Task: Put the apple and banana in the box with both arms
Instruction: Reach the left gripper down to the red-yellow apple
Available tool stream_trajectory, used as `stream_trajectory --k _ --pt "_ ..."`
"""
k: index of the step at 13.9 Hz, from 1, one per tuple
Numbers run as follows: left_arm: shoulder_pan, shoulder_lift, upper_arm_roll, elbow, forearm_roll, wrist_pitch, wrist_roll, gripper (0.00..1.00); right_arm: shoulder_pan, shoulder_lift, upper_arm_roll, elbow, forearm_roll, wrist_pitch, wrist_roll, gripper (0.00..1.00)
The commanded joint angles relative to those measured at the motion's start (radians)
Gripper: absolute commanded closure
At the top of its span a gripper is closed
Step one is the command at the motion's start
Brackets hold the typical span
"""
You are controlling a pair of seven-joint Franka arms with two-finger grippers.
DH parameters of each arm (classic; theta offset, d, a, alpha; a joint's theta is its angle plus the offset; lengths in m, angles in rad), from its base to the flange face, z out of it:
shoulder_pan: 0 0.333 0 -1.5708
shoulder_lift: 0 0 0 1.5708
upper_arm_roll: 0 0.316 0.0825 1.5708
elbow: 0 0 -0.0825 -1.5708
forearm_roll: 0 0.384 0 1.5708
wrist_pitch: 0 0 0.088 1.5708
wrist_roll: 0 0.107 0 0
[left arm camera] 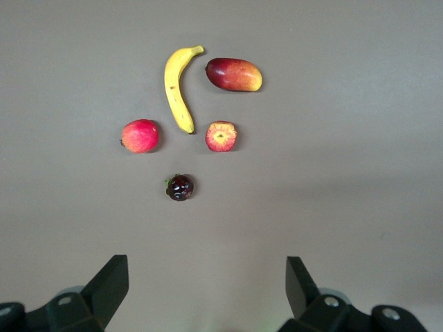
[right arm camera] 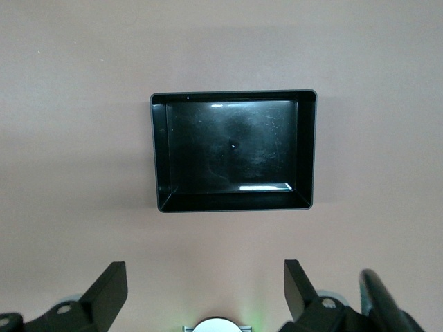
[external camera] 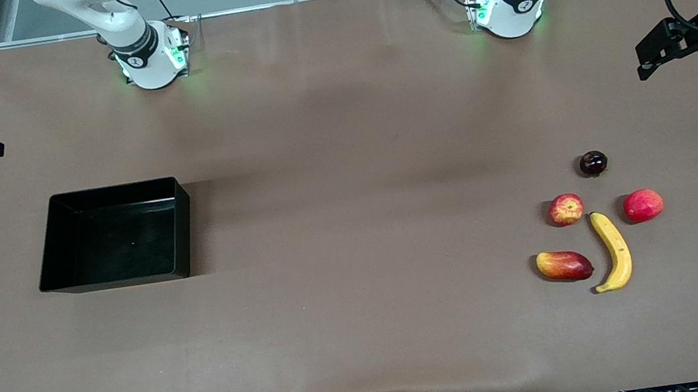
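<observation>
1. Front view: table, brown, bare in the middle.
2. Box, black, open-topped, toward the right arm's end; nothing in it in the right wrist view.
3. Left gripper, fingers spread wide, up over the table edge at the left arm's end, holding nothing.
4. Right gripper, likewise wide apart and holding nothing, up over the right arm's end.
5. Banana, toward the left arm's end, between mango and peach.
6. Apple, just beside the banana's tip, farther from the camera than the mango.
7. Dark plum, farthest of the fruit.
</observation>
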Motion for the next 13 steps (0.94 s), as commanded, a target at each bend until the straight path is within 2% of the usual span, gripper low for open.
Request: stream_trajectory --k 1,5,7,10,13 --pt "0.004 0.004 -0.002 0.020 0.001 -0.009 0.013 0.00 -0.014 -0.029 0.007 -0.030 0.018 0.007 -0.013 0.00" --pt "0.008 0.016 -0.001 0.018 0.000 -0.009 0.003 0.00 -0.014 -0.031 0.007 -0.030 0.018 0.004 -0.013 0.00" --pt "0.034 0.065 0.001 0.018 -0.003 0.003 0.028 0.00 -0.014 -0.031 0.007 -0.030 0.018 0.004 -0.012 0.00" --pt "0.036 0.154 -0.001 -0.014 0.000 0.093 0.041 0.00 -0.014 -0.029 0.007 -0.029 0.018 0.004 -0.012 0.00" --pt "0.037 0.217 -0.002 -0.119 0.001 0.243 0.041 0.00 -0.016 -0.029 0.007 -0.028 0.018 0.004 -0.012 0.00"
